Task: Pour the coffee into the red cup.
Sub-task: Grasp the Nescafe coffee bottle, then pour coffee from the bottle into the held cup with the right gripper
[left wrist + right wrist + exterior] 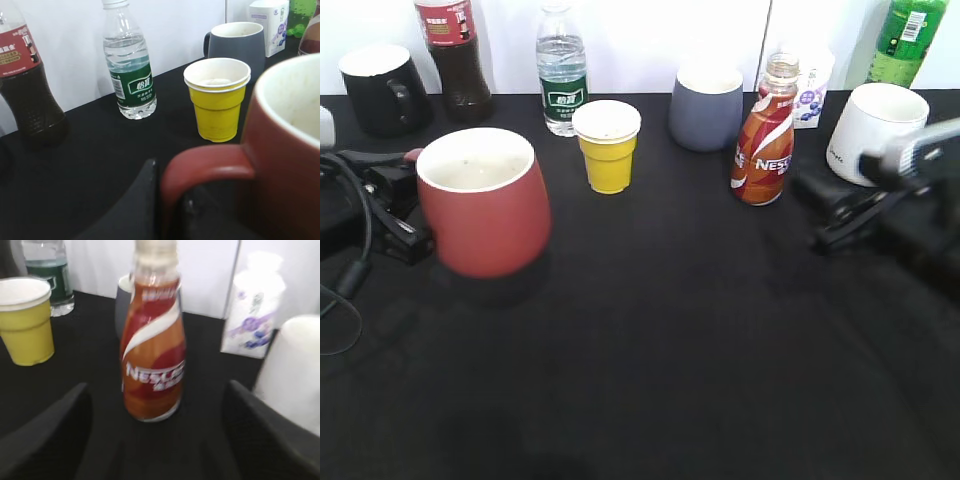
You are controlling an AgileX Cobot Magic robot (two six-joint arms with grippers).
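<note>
- red cup (pixel 480 203): nearest the exterior camera, left-front, held up above the black desk (pixel 670 350), upright, off-white inside, looks empty
- left hand (pixel 405 205): at cup's handle (pixel 200 167); left wrist view shows fingers (pixel 145 200) closed round the loop, gripping it
- right hand (pixel 845 215): right side of desk, fingers spread wide apart, holding nothing; right wrist view shows the coffee (pixel 154 335) standing just ahead, framed between them, untouched
- coffee (pixel 763 135): upright, mid-right, Nescafe wrap, clear neck, no cap seen; well apart from red cup
- yellow cup (pixel 607 147): middle, between red cup and coffee, white rim
- grey mug (pixel 706 105): behind coffee, to its left
- white mug (pixel 876 130): right of coffee, near right hand
- back row: black mug (pixel 382 88) far left, dark bottle (pixel 453 55) with red label, water bottle (pixel 562 72) with green label, small white carton (pixel 810 95), green bottle (pixel 905 40) far right
</note>
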